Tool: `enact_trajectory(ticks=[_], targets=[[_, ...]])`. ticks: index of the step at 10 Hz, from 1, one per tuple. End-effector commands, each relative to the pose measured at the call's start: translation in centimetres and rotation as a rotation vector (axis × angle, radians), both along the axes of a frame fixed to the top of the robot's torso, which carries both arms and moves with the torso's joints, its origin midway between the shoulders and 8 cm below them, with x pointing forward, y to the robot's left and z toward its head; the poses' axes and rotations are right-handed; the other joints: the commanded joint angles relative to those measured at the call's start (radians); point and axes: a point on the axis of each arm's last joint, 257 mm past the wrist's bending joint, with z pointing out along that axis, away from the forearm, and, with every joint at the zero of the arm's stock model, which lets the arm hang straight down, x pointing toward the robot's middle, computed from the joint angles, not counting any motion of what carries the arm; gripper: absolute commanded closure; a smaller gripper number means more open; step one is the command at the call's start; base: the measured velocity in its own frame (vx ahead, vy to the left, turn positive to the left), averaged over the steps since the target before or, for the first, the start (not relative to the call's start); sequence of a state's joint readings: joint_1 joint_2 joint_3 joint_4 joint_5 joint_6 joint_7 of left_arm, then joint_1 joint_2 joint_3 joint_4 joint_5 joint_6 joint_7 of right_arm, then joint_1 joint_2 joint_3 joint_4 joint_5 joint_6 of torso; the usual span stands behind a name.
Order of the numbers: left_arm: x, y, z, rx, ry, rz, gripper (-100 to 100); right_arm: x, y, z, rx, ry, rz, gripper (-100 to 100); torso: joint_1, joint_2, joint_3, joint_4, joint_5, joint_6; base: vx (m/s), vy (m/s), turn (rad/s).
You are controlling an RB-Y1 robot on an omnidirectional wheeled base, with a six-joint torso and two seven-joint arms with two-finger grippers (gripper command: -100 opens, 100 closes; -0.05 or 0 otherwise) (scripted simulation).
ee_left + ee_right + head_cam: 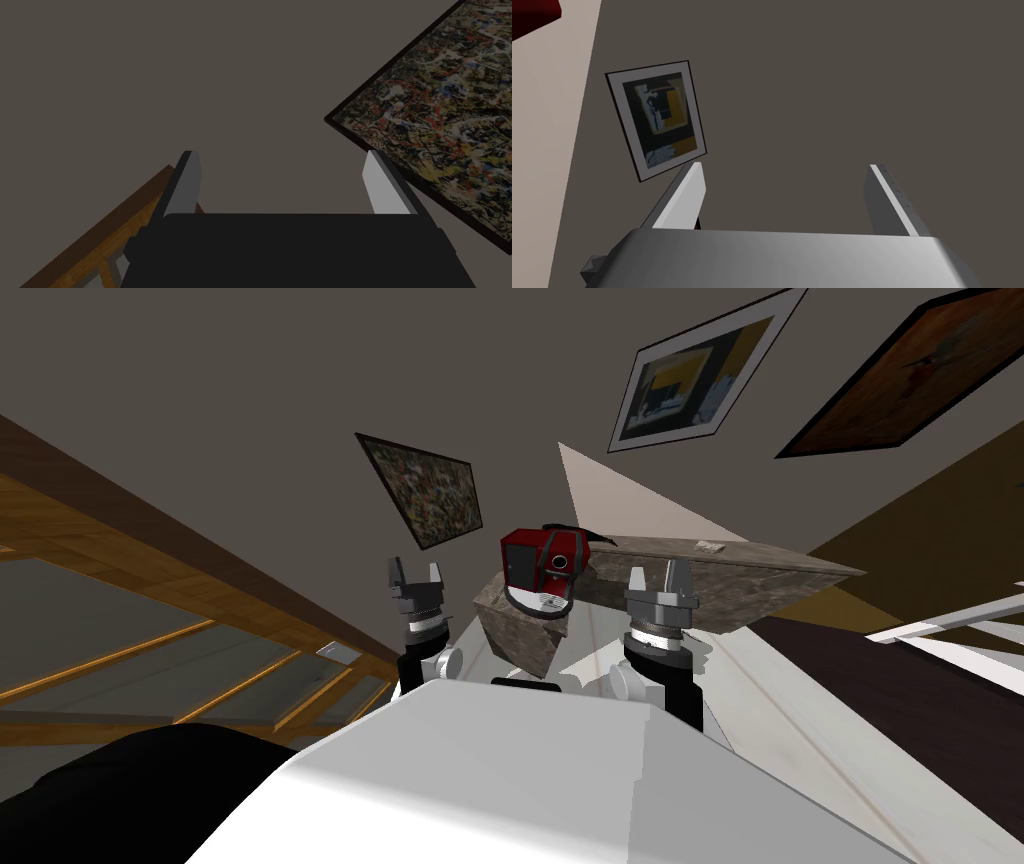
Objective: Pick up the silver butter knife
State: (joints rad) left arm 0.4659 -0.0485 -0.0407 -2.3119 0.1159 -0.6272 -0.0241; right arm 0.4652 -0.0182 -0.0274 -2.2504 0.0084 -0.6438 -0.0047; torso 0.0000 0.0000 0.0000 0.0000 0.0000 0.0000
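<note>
Left gripper (416,576): raised, fingers (187,182) spread wide with nothing between them. It stands to the left of the red machine (540,563) and clear of it. Right gripper (657,578): likewise raised, fingers (684,200) spread wide and holding nothing. It stands to the right of the red machine at about the same level as the left gripper, so the machine sits between the two. Neither gripper touches anything. The red machine is a boxy appliance with a dark front panel and a pale base. It stands at the near corner of a counter (760,588) of mottled grey-brown stone, which runs away to the right of the machine and behind the right gripper. On the counter top, well to the right of the machine and beyond the right gripper, lies one small pale item (709,546). It is flat against the stone and too small to tell whether it is the butter knife. A grey-brown wall rises behind the machine and carries three framed pictures. A dark speckled picture (425,493) hangs up and to the left of the machine. A white-bordered picture (700,378) with yellow and blue hangs up and to its right, and a dark reddish picture (900,373) hangs farther right again. Far to the left of the machine runs a wooden frame (150,638) with grey panes.
</note>
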Motion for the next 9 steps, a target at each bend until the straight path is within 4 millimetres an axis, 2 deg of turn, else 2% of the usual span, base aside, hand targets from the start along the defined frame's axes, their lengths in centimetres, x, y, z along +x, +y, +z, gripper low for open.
enact_trajectory(ticks=[1,4,7,8,9], targets=[[0.7,-0.5,-0.3,0.026,0.019,-0.029,-100,0.0,0.0,0.0,0.000,0.000,0.000,0,0.000,0.000,0.000,0.000,0.000,0.000,0.000,0.000,0.000],[3.3,-1.5,-1.9,0.068,0.087,-0.109,-100,0.0,0.0,0.0,0.000,0.000,0.000,0,0.001,-0.001,0.000,0.000,0.000,0.000,0.005,0.010,-0.001],[7.1,-2.1,-4.2,0.075,0.181,-0.196,-100,0.0,0.0,0.0,0.000,0.000,0.000,0,0.002,-0.001,-0.001,0.000,0.000,0.000,0.011,0.018,-0.001],[7.4,-2.1,-4.4,0.074,0.192,-0.196,-100,0.0,0.0,0.0,0.000,0.000,0.000,0,0.002,-0.001,-0.001,0.000,0.000,0.000,0.008,0.014,-0.003],[8.9,-2.1,-5.4,0.066,0.232,-0.224,-100,0.0,0.0,0.0,0.000,0.000,0.000,0,0.001,-0.001,-0.001,0.000,0.000,0.000,0.009,0.013,0.001]])
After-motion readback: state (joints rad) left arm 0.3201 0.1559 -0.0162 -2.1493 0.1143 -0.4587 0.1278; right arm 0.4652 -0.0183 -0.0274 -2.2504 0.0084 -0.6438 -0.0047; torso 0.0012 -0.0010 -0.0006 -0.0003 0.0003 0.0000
